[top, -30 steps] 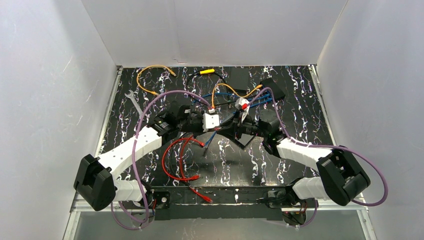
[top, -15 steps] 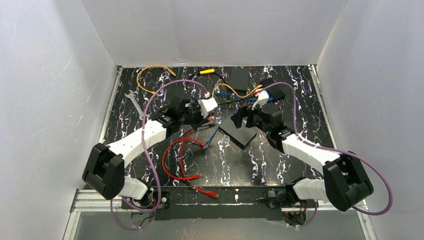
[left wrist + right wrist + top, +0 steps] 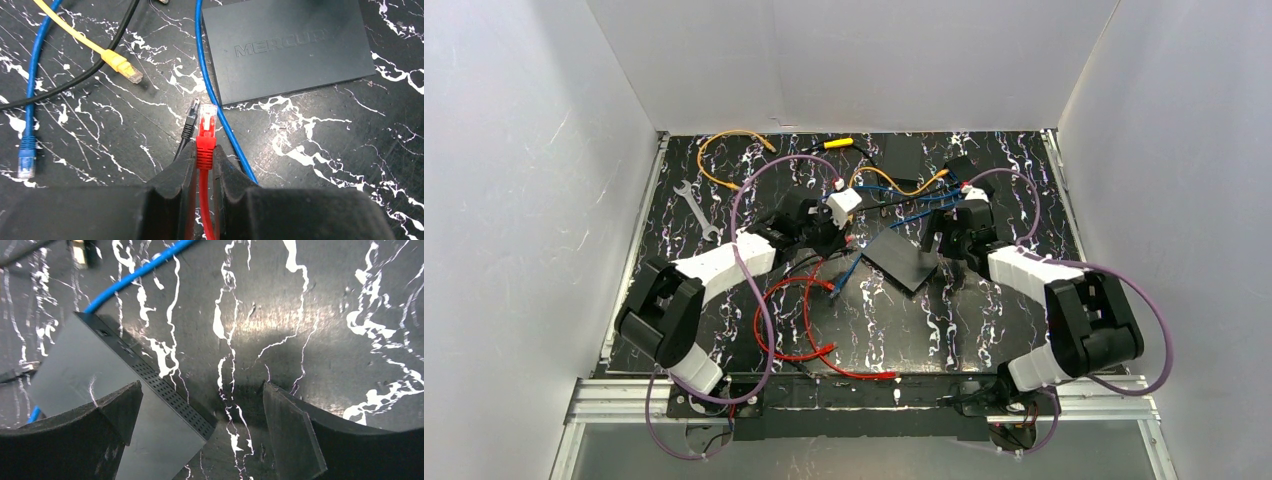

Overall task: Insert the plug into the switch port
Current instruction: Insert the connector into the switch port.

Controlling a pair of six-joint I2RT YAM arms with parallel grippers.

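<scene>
Left claw [image 3: 202, 160] is clamped on the red plug [image 3: 206, 131], gripped just behind the boot, with the clear tip sticking out toward the switch [image 3: 290, 47]. The plug hangs just short of the switch's near edge, not touching it. The blue cable [image 3: 220, 115] runs between plug and switch, and a loose black plug [image 3: 190, 120] lies right beside the red one.

Right claw [image 3: 200, 405] stands wide apart and holds nothing. One corner of the switch sits between its fingers, and I can't tell if it touches.

The switch lies flat on the table [image 3: 325, 150], logo side up. No port face shows in the left wrist view. The right wrist view shows only a vented side with one small socket.

Step in hand is bringing the plug to a port. To do it well:
- Find the port side first.
- Have the right claw pin or grip the switch so it doesn't slide.
- Clear the blue cable.
- Line the plug up square with the port, latch tab the right way, and push straight in.

Change from a second ago: the switch was already flat on the table, under the right claw. It still lies there, and the right claw has drawn off to the switch's right. The left claw has stayed to the left of the switch, and the red loop has shifted.
</scene>
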